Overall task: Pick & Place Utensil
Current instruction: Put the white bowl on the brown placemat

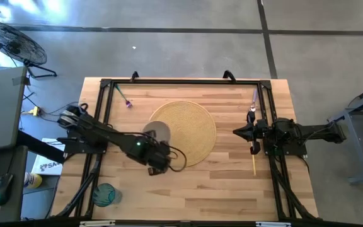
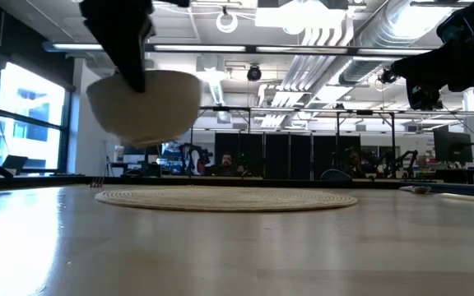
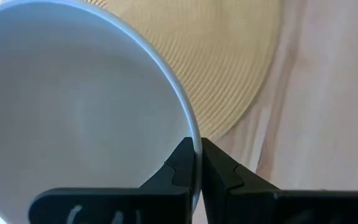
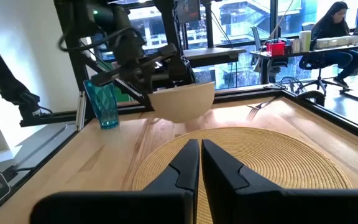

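Note:
A white bowl (image 2: 142,103) hangs in the air over the left edge of the round woven mat (image 1: 188,132). In the high view the bowl (image 1: 158,132) looks grey. My left gripper (image 3: 197,149) is shut on its rim. My right gripper (image 4: 199,151) is shut and holds nothing; it hovers off the mat's right edge (image 1: 238,132). A purple utensil (image 1: 123,96) lies at the far left of the table. Another purple utensil (image 1: 253,101) and a yellow one (image 1: 254,162) lie under the right arm. My left gripper pinches the bowl's rim (image 3: 196,138) on its near side, with one finger inside the bowl and one outside. The fingers (image 2: 136,76) come down on it from above. The bowl is lifted clear of the table, open side up and roughly level.
A blue drinking glass (image 1: 104,194) stands near the table's near left corner and shows behind the bowl in the right wrist view (image 4: 102,102). A black frame (image 1: 181,82) runs along the far edge and both sides. Bare wood lies near of the mat.

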Controlling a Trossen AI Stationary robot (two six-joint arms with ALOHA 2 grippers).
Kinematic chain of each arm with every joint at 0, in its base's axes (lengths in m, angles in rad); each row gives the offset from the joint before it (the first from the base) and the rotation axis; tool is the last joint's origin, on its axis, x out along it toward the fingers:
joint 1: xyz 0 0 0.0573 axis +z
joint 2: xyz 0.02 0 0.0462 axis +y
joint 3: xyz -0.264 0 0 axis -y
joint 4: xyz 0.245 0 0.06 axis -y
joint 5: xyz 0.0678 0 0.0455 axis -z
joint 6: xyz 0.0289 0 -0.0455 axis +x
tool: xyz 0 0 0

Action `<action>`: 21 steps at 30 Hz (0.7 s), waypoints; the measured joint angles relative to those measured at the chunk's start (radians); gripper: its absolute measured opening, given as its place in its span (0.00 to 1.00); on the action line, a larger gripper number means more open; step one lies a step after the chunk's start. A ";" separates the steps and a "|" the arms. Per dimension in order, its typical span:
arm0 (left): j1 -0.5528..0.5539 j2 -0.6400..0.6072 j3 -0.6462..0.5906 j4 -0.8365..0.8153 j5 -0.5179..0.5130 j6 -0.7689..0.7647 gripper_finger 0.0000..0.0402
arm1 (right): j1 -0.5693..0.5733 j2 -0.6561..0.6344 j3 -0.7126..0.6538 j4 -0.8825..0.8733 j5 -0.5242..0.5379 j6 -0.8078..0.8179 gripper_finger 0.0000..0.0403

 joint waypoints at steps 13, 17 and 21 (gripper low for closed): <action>0.211 0.114 0.068 0.122 0.080 0.329 0.01 | 0.000 0.013 0.000 -0.001 0.000 0.000 0.03; 0.274 0.114 0.068 0.200 0.141 0.375 0.01 | 0.000 0.013 0.000 -0.001 -0.001 0.000 0.03; 0.306 0.126 0.068 0.240 0.129 0.389 0.01 | 0.000 0.013 0.000 0.000 0.000 0.000 0.03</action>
